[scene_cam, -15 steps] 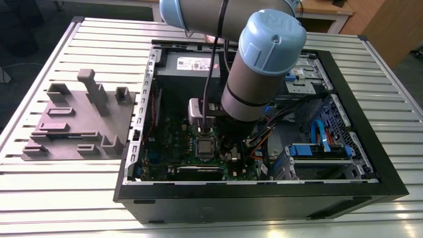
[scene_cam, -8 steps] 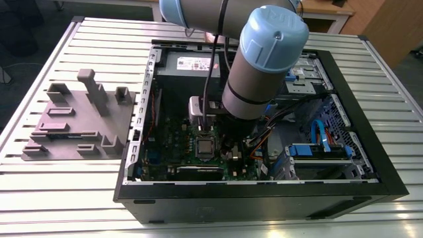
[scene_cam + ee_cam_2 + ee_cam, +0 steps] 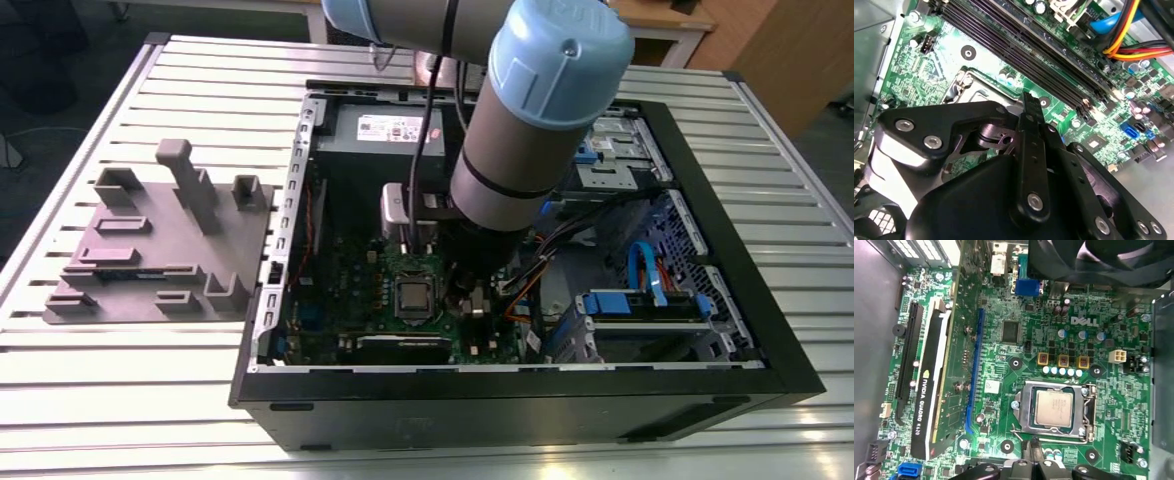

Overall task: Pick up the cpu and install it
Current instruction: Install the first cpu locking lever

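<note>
CPU (image 3: 1054,407) position: we find the chip seated flat in the motherboard socket (image 3: 1026,410), its silver top facing up, with the socket's metal frame around it on all sides. In the exterior view the same socket appears as a dark rectangle on the green motherboard (image 3: 360,290), just beside the arm's lower end toward the exterior view's left.

End effector (image 3: 1026,107) position: we see it above the motherboard, near the socket edge and next to the long black memory slots (image 3: 1054,75). In the first wrist view its black tips (image 3: 1035,452) sit just beside the socket frame, apart from the chip. We see nothing held between the tips. The end effector is closed.

Surroundings: the computer case (image 3: 534,410) lies on its side, open, on a slatted metal desk (image 3: 80,390). A graphics card (image 3: 929,390) stands in a slot well apart from the socket. Blue and orange cables (image 3: 647,275) run on the exterior view's right of the arm. A grey plastic fixture (image 3: 160,250) with upright blocks rests on the desk, outside the case, on the exterior view's left.
</note>
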`<state>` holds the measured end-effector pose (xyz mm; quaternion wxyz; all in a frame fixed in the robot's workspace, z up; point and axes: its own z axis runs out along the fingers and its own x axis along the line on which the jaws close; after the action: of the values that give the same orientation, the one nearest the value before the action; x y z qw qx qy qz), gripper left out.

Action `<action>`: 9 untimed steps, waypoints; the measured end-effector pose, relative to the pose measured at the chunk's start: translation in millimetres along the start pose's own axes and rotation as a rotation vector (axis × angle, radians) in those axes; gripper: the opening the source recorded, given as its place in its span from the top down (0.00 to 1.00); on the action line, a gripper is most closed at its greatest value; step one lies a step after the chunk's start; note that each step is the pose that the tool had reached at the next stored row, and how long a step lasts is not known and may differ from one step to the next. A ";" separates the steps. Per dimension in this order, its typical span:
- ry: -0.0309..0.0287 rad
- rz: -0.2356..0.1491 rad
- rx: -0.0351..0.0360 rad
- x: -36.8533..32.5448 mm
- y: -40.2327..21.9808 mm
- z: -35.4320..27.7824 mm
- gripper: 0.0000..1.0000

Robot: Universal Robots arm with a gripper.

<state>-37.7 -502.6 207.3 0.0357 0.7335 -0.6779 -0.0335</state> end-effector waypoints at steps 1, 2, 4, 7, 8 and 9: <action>0.0000 0.000 0.0000 0.0 0.1 -0.8 0.90; -0.0001 0.000 0.0000 0.0 0.1 -1.0 0.90; -0.0004 0.000 0.0002 0.0 0.1 -1.0 0.90; 0.0000 0.000 0.0000 0.0 0.2 -1.7 0.90; 0.0000 0.000 0.0000 0.0 0.2 -2.1 0.90; 0.0000 0.000 0.0000 0.0 0.2 -2.1 0.90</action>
<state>-37.7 -502.6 209.4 0.0357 0.7335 -0.6779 -0.0335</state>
